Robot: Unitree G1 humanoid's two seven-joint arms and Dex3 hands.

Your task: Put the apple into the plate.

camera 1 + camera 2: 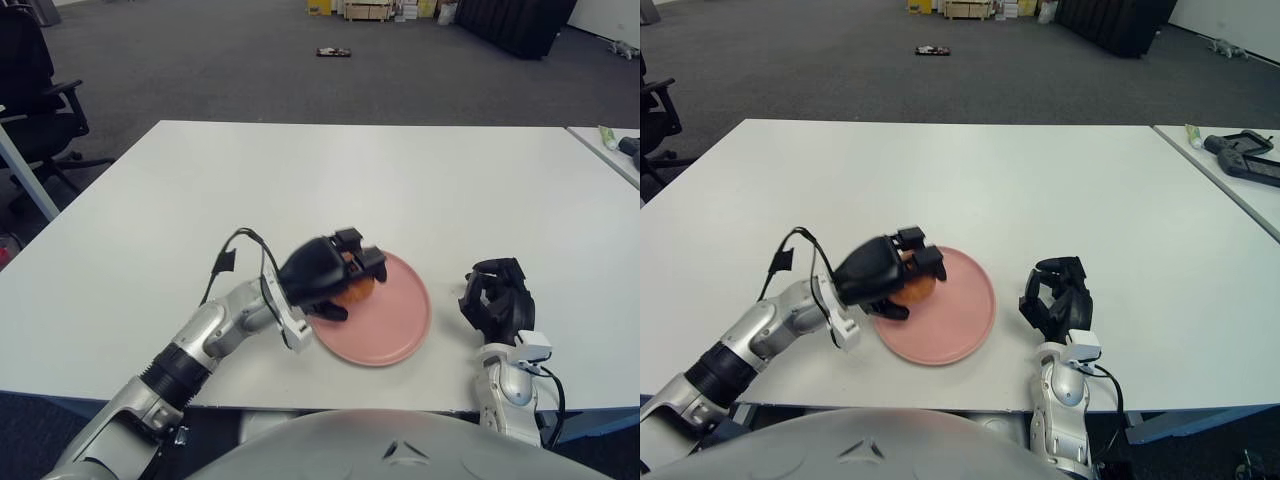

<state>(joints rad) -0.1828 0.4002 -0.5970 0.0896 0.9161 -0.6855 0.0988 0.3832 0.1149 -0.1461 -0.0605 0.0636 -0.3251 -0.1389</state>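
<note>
The apple (pixel 356 289), orange-red, is mostly covered by my left hand (pixel 345 277), whose black fingers are curled around it. Hand and apple are low over the left part of the pink plate (pixel 395 318); whether the apple touches the plate is hidden by the fingers. In the right eye view the apple (pixel 917 287) peeks out below the left hand (pixel 902 270) over the plate (pixel 955 315). My right hand (pixel 497 300) shows to the right of the plate near the table's front edge, fingers curled and holding nothing.
The white table (pixel 400 180) stretches wide behind the plate. A second table (pixel 1230 160) at the far right carries a dark device (pixel 1245 155). An office chair (pixel 35 90) stands off the left side.
</note>
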